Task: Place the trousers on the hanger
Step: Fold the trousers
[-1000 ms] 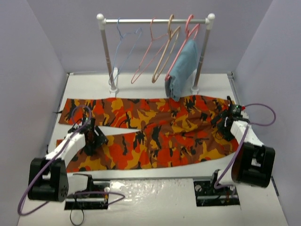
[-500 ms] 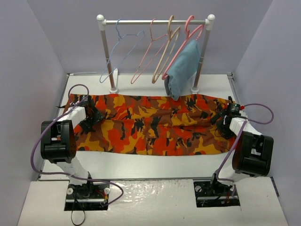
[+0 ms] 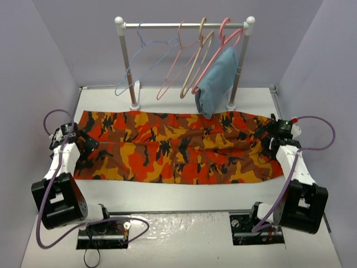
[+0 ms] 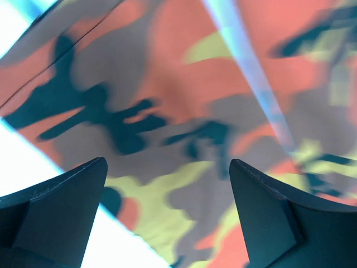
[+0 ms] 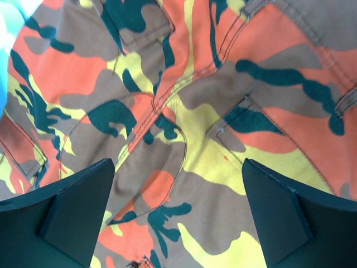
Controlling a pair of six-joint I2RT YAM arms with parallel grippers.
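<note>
The camouflage trousers [image 3: 178,146] lie flat across the white table, stretched left to right. The light-blue wire hanger [image 3: 142,62] hangs at the left of the rail. My left gripper [image 3: 86,146] is open just above the trousers' left end; the left wrist view shows blurred camouflage cloth [image 4: 184,111] and the table edge between its jaws [image 4: 167,215]. My right gripper [image 3: 266,144] is open just above the right end; the right wrist view shows the pocket seams of the trousers [image 5: 184,128] between its jaws [image 5: 178,215]. Neither gripper holds anything.
A clothes rail [image 3: 184,25] on two white posts stands at the back. It carries two pink hangers [image 3: 174,64], a tan hanger [image 3: 196,61] and a folded plain light-blue garment [image 3: 216,82] that hangs down to the trousers' back edge. Grey walls close in both sides.
</note>
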